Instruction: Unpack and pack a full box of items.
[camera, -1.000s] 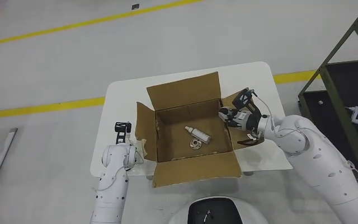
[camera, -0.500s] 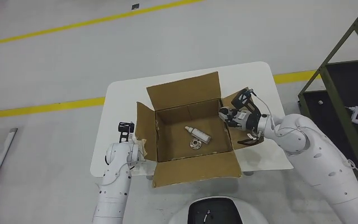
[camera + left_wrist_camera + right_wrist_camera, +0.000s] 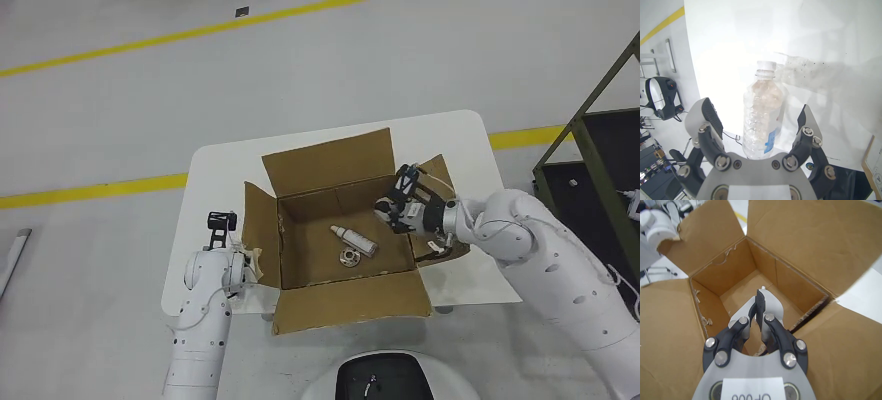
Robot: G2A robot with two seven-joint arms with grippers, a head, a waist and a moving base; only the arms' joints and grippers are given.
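Two items lie on the floor of the open cardboard box (image 3: 330, 165), which sits in the middle of the white table (image 3: 450, 135): a small white bottle (image 3: 354, 239) and, just beside it toward the near wall, a round metal piece (image 3: 348, 259). A third item, a clear plastic bottle (image 3: 762, 91), is out on the table near its left edge. The left gripper (image 3: 756, 105) has its fingers spread on either side of this bottle, with a gap showing on both sides, so it grips nothing. The right gripper (image 3: 758, 298) hangs over the box's right wall, angled into the opening, with its fingers pressed together and nothing between them.

With the box nearly empty and one bottle outside, this is probably the unpacking half, close to its end. It could also be the very start of packing, and nothing visible settles which. If it is unpacking, the right gripper must open its fingers, drop past the wall and line up across the small bottle's narrow body.

Several things are hard to see. The right fingers cover both items in their own view, apart from a white tip beyond them. The clear bottle's base is cut off behind the left gripper's palm, and I cannot tell whether it lies flat or tilted. The round piece is too small to identify.
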